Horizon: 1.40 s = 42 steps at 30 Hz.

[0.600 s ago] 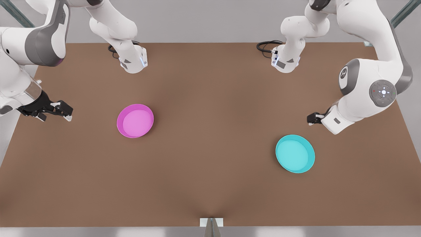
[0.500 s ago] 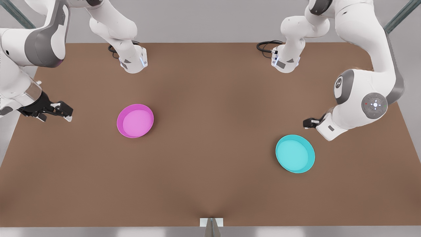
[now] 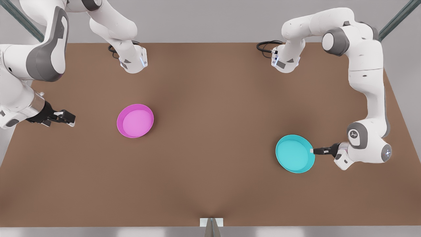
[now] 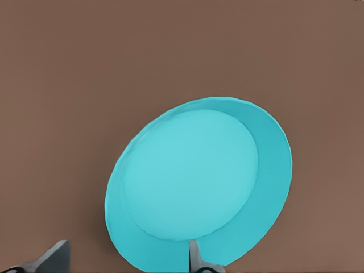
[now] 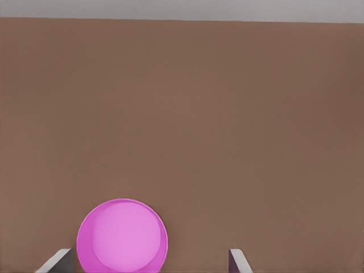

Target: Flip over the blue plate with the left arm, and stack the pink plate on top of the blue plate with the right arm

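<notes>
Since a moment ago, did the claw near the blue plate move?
Yes. The left gripper came down toward the front view's bottom, from above the blue plate to its rim on the front view's right. The plate stayed put.

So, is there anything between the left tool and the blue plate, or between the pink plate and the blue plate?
Nothing visible. The left tool is open at the blue plate's rim. Bare table lies between it and the pink plate. The right tool waits open beside the pink plate.
</notes>
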Each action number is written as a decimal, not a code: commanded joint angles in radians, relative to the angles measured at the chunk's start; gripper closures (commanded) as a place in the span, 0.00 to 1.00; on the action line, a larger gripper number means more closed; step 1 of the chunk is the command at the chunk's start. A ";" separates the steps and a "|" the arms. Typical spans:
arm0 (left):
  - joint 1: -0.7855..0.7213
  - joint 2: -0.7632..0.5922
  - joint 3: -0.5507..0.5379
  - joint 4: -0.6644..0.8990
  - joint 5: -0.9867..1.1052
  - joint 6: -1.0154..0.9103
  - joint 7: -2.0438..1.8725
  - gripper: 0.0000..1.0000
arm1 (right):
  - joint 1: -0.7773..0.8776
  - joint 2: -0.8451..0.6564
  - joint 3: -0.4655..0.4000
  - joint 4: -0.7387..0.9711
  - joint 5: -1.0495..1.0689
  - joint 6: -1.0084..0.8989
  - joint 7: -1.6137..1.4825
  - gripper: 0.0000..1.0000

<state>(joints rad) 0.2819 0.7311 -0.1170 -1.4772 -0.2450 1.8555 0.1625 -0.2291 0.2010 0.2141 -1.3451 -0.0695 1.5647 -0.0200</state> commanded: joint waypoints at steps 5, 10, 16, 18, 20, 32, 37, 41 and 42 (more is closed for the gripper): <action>0.013 0.044 -0.004 -0.003 -0.030 0.037 0.061 0.00 | -0.004 -0.006 0.001 0.011 -0.001 0.008 0.009 0.00; 0.039 0.076 -0.006 -0.003 -0.031 0.065 0.092 0.00 | 0.010 -0.022 0.014 0.032 -0.007 -0.014 0.009 0.00; 0.031 0.090 -0.007 -0.021 -0.097 0.079 0.134 0.01 | 0.033 -0.014 0.064 0.018 -0.001 -0.026 0.008 0.00; 0.030 0.093 -0.007 -0.021 -0.109 0.082 0.134 0.10 | 0.017 -0.008 0.060 0.017 -0.001 -0.026 -0.001 0.00; 0.033 0.105 -0.009 -0.034 -0.111 0.117 0.166 0.26 | 0.017 -0.008 0.057 0.017 -0.001 -0.026 0.000 0.00; 0.026 0.105 -0.007 -0.045 -0.119 0.139 0.166 0.61 | 0.016 0.006 0.057 0.024 -0.009 -0.014 -0.060 0.00; 0.023 0.099 -0.007 -0.049 -0.120 0.137 0.161 0.79 | 0.016 0.006 0.054 0.023 -0.010 -0.014 -0.060 0.00; 0.022 0.091 -0.007 -0.049 -0.120 0.134 0.158 0.79 | 0.014 0.008 0.053 0.021 -0.006 -0.014 -0.060 0.00; 0.022 0.090 -0.007 -0.049 -0.119 0.131 0.158 0.79 | 0.014 0.008 0.053 0.021 -0.006 -0.014 -0.060 0.00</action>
<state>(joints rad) 0.3038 0.8193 -0.1244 -1.5263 -0.3391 1.9871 0.3185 -0.2146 0.2087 0.2654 -1.3238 -0.0738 1.5509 -0.0798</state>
